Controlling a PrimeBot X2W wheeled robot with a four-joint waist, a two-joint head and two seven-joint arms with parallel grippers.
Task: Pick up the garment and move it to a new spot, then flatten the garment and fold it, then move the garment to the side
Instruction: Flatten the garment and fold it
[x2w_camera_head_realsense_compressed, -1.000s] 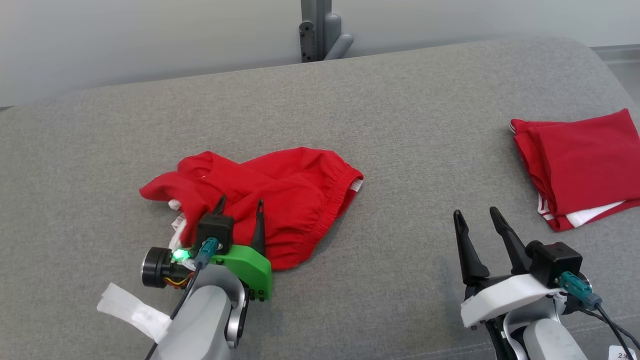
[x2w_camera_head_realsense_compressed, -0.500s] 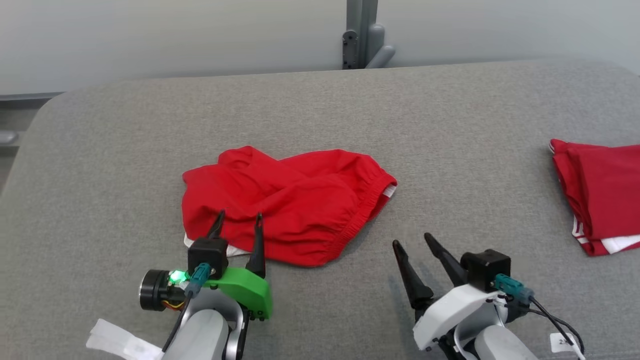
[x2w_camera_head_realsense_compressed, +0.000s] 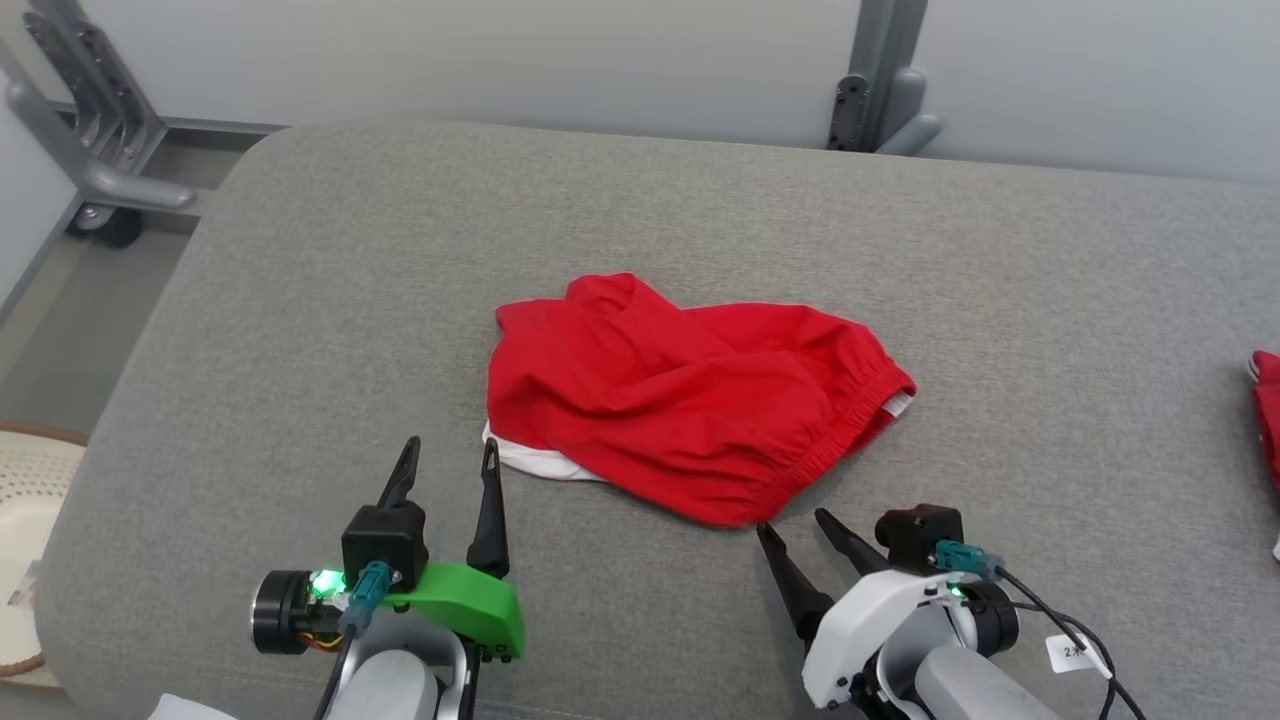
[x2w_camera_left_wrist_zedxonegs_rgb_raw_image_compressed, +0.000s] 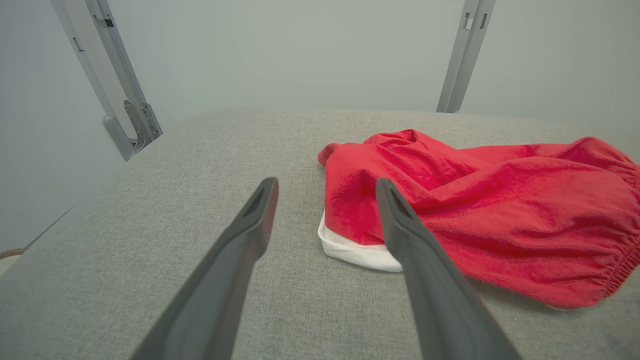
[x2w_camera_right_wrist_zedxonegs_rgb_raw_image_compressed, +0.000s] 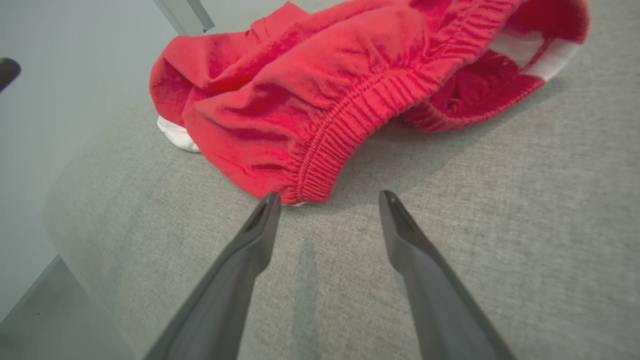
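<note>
Grey padded surface (x2w_camera_head_realsense_compressed: 300, 300) holds a crumpled red garment (x2w_camera_head_realsense_compressed: 690, 400). Left gripper (x2w_camera_head_realsense_compressed: 450, 447) sits spread and empty, garment just ahead-right of its tips. Right gripper (x2w_camera_head_realsense_compressed: 793, 522) is spread too, garment just ahead.

The right edge leaves me only a sliver of red cloth (x2w_camera_head_realsense_compressed: 1268, 405); the left crops a pale round basket (x2w_camera_head_realsense_compressed: 30, 480).

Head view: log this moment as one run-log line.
red garment: crumpled on grey cushion, unfolded | left gripper: open, empty, near white hem | right gripper: open, empty, near elastic waistband | fold: not yet done
</note>
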